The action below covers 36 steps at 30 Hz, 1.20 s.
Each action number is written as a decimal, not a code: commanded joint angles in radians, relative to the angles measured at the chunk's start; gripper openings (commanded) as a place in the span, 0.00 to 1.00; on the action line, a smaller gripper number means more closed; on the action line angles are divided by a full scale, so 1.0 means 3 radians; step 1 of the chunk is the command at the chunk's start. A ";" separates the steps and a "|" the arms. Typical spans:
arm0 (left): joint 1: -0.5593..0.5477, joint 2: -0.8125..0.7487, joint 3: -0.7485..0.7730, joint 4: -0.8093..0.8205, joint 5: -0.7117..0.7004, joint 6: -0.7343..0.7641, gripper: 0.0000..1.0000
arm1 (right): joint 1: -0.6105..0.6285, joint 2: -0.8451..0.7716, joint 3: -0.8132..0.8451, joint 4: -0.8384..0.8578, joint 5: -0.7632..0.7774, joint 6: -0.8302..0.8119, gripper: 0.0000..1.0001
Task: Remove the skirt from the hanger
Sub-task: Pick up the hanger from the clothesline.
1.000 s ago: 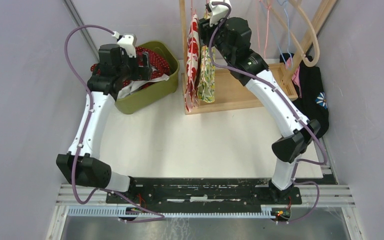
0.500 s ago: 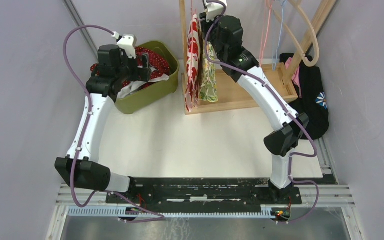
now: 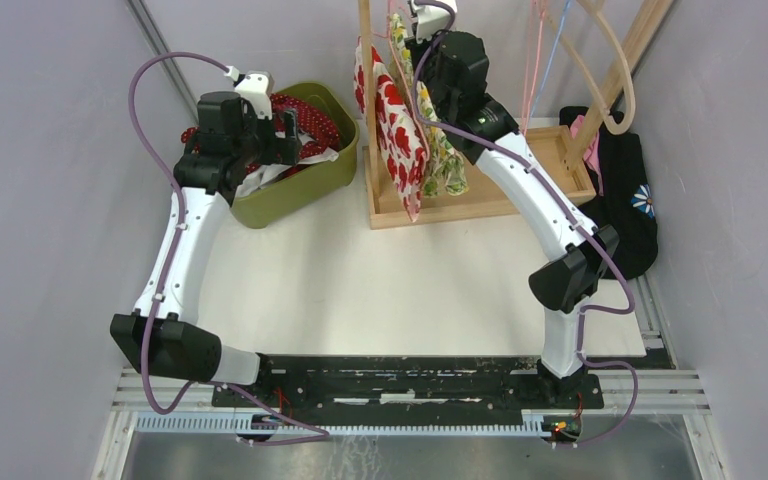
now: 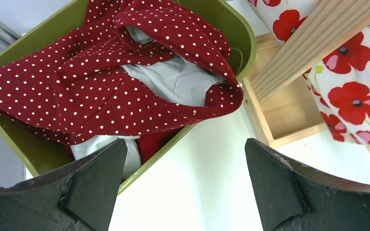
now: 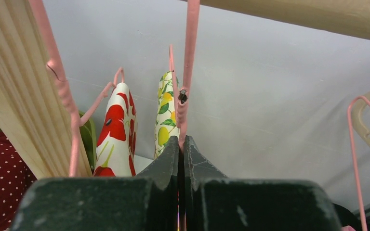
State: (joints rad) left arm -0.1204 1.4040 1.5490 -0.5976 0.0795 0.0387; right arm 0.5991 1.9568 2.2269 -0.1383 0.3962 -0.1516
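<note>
At the top of the wooden rack [image 3: 480, 195], the right hand [image 5: 181, 144] has just snapped fully closed, its two fingers pressed together on the thin wire of a pink hanger [image 5: 189, 48], where a second ago they stood apart. With that pinch both garments on the rail have swung out of their straight hang. The lemon-print skirt [image 3: 443, 150], just beside the wrist, and the poppy-print skirt [image 3: 392, 130] to its left now fan outward in the overhead view. Judged from this, the hanger is secured and the job has moved from reaching to pulling; the skirt itself is not yet off. The gripped wire seems to belong to the lemon-print skirt, though the wrist view does not settle that. This skirt hangs edge-on to the wrist camera, its long axis running from the waistband up at the hanger down to the hem, tilted so that the hem points toward the near edge of the surface [image 3: 360, 290]. Well apart, the left hand [image 4: 185, 159] hangs spread wide and empty over the green bin [image 4: 243, 38] of polka-dot cloth [image 4: 101, 86].
</note>
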 commanded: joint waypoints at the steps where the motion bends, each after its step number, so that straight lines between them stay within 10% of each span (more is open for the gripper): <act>1: -0.0018 -0.0093 0.0013 0.0059 -0.0040 0.0128 0.99 | -0.0020 -0.0145 0.0144 -0.0026 -0.0071 -0.0134 0.01; 21: -0.0015 -0.0076 0.0070 0.0061 -0.0013 0.0127 0.99 | -0.0027 -0.0450 0.0472 -0.0028 -0.0018 -0.0389 0.01; 36: -0.0287 -0.0271 0.0002 0.0029 0.0370 0.0131 0.99 | -0.0025 -0.1078 -0.0820 -0.0160 0.0083 -0.0259 0.01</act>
State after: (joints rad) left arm -0.1387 1.3952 1.5486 -0.5983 0.1097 0.0387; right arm 0.5938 1.7264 2.0396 -0.2367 0.4030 -0.2459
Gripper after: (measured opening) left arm 0.990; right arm 0.030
